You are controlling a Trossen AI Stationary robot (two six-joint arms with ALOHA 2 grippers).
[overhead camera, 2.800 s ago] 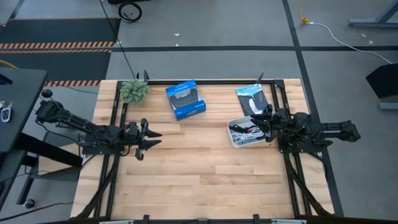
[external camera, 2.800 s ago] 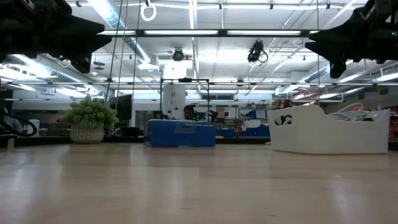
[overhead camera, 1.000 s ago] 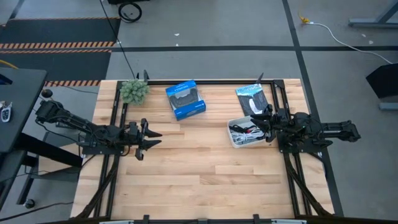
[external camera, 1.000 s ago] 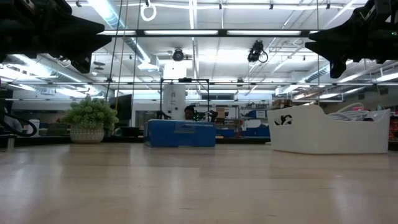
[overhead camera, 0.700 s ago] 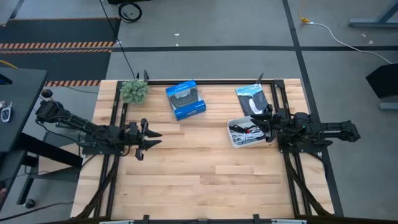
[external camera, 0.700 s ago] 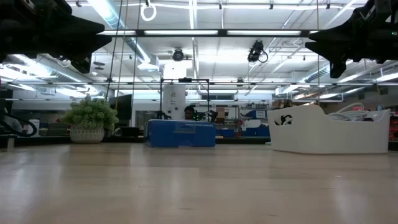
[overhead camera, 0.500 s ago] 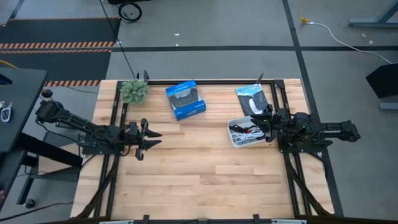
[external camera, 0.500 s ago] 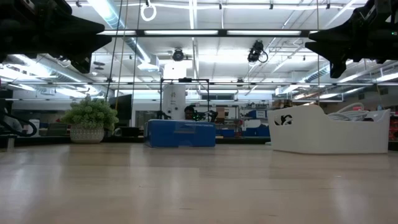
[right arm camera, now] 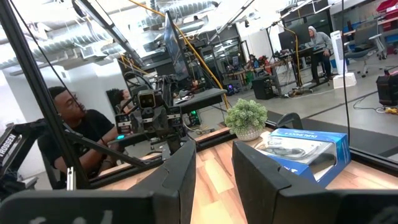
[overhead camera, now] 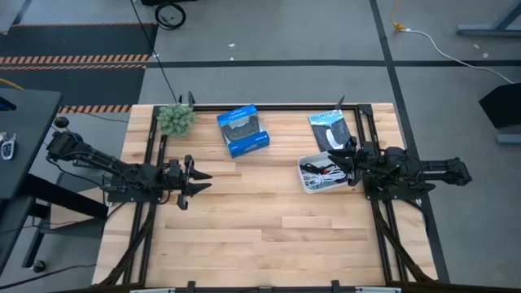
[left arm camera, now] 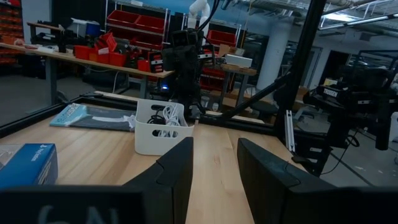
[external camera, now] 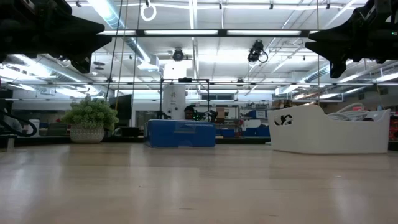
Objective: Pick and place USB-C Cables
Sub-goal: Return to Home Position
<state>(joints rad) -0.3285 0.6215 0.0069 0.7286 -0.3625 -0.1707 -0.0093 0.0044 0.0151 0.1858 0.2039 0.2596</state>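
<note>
The USB-C cables (overhead camera: pixel 316 172) lie bundled in a small white bin (overhead camera: pixel 307 184) at the table's right; white, black and a bit of red show. In the left wrist view the cables (left arm camera: pixel 166 116) stick up over the bin's rim (left arm camera: pixel 144 138). My right gripper (overhead camera: pixel 350 167) is open and empty, above the bin's right end; in the low view it (external camera: pixel 348 43) hangs clear above the bin (external camera: pixel 329 130). My left gripper (overhead camera: pixel 201 181) is open and empty above the table's left part, pointing toward the bin.
A blue box (overhead camera: pixel 242 130) lies at the far middle, a small potted plant (overhead camera: pixel 175 119) at the far left, and a flat black-and-white packet (overhead camera: pixel 330 129) behind the bin. A black frame (overhead camera: pixel 269 107) runs along the table's edges. A person (right arm camera: pixel 78 134) sits beyond the table.
</note>
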